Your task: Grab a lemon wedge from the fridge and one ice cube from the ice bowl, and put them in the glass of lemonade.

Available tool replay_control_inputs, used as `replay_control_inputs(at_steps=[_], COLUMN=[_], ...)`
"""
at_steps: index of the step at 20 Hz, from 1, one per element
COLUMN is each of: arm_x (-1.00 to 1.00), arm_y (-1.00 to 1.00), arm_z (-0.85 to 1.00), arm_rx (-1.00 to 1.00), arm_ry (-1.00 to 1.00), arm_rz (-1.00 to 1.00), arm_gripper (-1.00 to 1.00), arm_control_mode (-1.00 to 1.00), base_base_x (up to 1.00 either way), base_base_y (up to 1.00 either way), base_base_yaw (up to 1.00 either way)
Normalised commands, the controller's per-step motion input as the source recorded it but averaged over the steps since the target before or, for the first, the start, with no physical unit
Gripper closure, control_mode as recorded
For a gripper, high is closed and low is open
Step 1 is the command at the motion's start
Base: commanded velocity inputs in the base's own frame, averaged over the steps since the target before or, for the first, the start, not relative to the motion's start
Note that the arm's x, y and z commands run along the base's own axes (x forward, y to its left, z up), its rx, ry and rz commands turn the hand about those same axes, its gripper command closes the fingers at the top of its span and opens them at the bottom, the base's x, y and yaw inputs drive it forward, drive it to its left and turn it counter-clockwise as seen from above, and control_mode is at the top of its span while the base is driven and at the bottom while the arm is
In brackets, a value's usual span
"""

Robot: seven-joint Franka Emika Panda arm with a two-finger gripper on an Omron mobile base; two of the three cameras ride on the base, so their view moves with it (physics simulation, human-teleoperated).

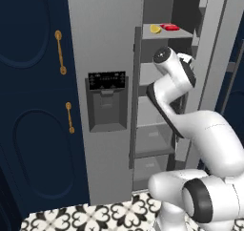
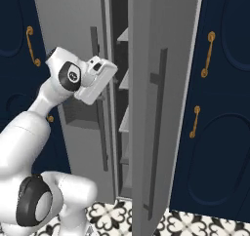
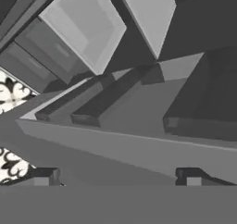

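Gripper (image 3: pixel 115 177) held wide apart, empty, in front of partly open fridge (image 1: pixel 107 44), at the door's edge; lemon wedge (image 1: pixel 155 29) on upper shelf; door to be pushed wider open next.

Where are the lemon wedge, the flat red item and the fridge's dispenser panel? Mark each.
lemon wedge (image 1: pixel 155 29): left base view, middle of the wedge.
flat red item (image 1: pixel 170 27): left base view, its top face.
dispenser panel (image 1: pixel 106 81): left base view, black control strip.
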Motion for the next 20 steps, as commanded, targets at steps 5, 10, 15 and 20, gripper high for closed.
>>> replay_control_inputs(at_steps=[5,10,15,20], arm_x=[0.16,-0.62,-0.41,-0.16], arm_y=[-0.94,-1.0,-1.0,-1.0], arm_z=[-0.37,-0.48,-0.44,-0.2], arm_rx=[0.0,0.0,0.0,0.01], arm_ry=[0.13,0.09,0.03,-0.03], arm_rz=[-0.09,-0.19,-0.16,-0.03], arm_gripper=[-1.0,-1.0,-1.0,-1.0], arm_control_mode=[-1.0,-1.0,-1.0,-1.0], base_base_x=[0.0,0.0,0.0,0.0], base_base_y=[0.0,0.0,0.0,0.0], base_base_yaw=[0.0,0.0,0.0,0.0])
